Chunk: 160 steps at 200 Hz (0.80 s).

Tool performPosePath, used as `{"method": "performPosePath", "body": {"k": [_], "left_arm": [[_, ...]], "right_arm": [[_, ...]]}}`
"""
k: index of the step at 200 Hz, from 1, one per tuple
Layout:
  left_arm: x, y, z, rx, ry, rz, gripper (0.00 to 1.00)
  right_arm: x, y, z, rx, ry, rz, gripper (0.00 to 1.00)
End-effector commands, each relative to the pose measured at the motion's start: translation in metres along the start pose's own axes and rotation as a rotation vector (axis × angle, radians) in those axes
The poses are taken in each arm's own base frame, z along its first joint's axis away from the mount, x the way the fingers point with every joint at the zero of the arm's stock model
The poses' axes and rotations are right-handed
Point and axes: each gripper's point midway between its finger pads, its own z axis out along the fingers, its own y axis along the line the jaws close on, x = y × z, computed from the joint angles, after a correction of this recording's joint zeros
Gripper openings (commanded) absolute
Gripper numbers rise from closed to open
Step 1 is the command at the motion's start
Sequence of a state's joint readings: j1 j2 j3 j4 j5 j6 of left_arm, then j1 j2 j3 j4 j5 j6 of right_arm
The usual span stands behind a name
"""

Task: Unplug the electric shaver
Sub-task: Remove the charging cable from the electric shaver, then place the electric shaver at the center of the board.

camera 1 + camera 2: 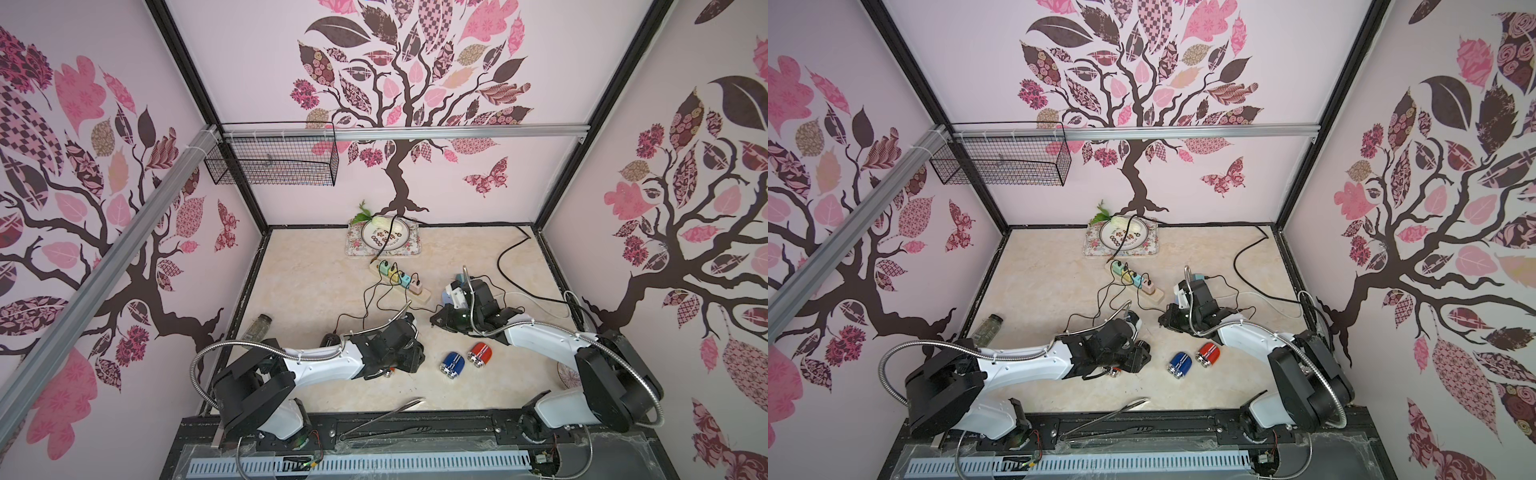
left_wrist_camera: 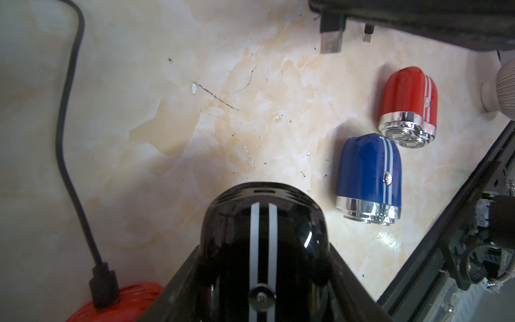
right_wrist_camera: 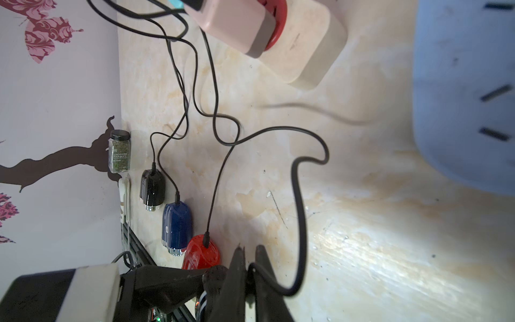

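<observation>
I am gripping a black shaver [image 2: 262, 223] in my left gripper [image 2: 263, 259], the fingers [image 2: 178, 284] standing partly apart and pressing on its two sides, its bare charging slot pointing away from my wrist. My right gripper [image 3: 250, 251] is pinching a thin black cable [image 3: 299, 195], the jaws nearly together, and the cable is looping out over the table [image 1: 311, 291] toward the power strip [image 1: 401, 280]. Both grippers are working on the near side of the power strip: the right one is hovering close to its near end, and the left one, with the black shaver, is sitting further from it. Further out from the strip, toward the front edge, a blue shaver [image 2: 367, 178] and a red shaver [image 2: 407, 94] are lying just beside each other. A second red shaver [image 2: 117, 306] is lying just beside my left fingers with a black cord [image 2: 69, 139] plugged into it. Well to the left of the strip a jar [image 1: 257, 326] is sitting by the wall, and beyond the strip's far end a plate [image 1: 384, 237] is sitting at the back.
</observation>
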<state>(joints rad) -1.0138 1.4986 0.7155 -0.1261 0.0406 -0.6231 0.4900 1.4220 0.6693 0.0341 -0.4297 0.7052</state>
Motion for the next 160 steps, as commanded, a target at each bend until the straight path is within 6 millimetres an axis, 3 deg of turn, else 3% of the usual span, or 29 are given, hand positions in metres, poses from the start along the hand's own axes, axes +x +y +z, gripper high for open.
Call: {"method": "performPosePath", "body": {"k": [1, 160], "left_arm": [[-0.022, -0.013, -0.002, -0.004, -0.045, 0.031, 0.00], [-0.020, -0.022, 0.028, -0.129, 0.044, 0.114, 0.00]], "right_arm": [[0.001, -0.006, -0.005, 0.025, -0.013, -0.019, 0.08], [0.031, -0.055, 0.024, 0.117, 0.073, 0.042, 0.08]]}}
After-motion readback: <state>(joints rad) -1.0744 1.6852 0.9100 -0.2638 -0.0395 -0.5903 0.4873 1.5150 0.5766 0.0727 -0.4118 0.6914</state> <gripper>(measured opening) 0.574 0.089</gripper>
